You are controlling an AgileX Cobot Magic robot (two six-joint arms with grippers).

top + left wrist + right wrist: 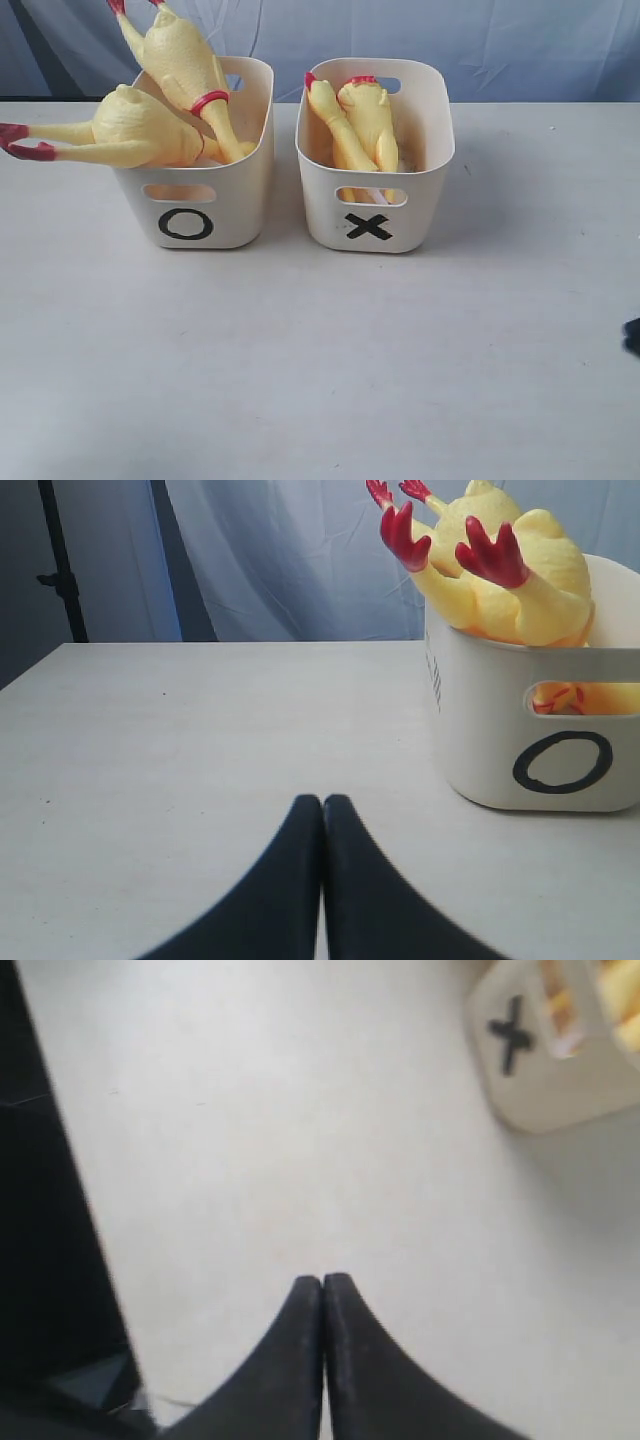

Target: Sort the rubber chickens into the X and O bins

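Observation:
Two rubber chickens stick out of the O bin (230,215): one (130,130) lies over its left rim with red feet pointing left, the other (185,60) stands tilted with feet up. Two more chickens rest inside the X bin (425,200). In the left wrist view the O bin (480,750) and the chickens' red feet (490,555) show off to one side. My left gripper (322,800) is shut and empty above bare table. My right gripper (322,1280) is also shut and empty, well away from the X bin (545,1090). Only a dark sliver at the exterior view's right edge shows an arm.
The white table (320,370) stretches in front of both bins. A pale blue curtain (500,40) hangs behind. A black stand (55,570) rises beyond the table's far edge in the left wrist view. The table's edge and dark floor (40,1260) lie close beside my right gripper.

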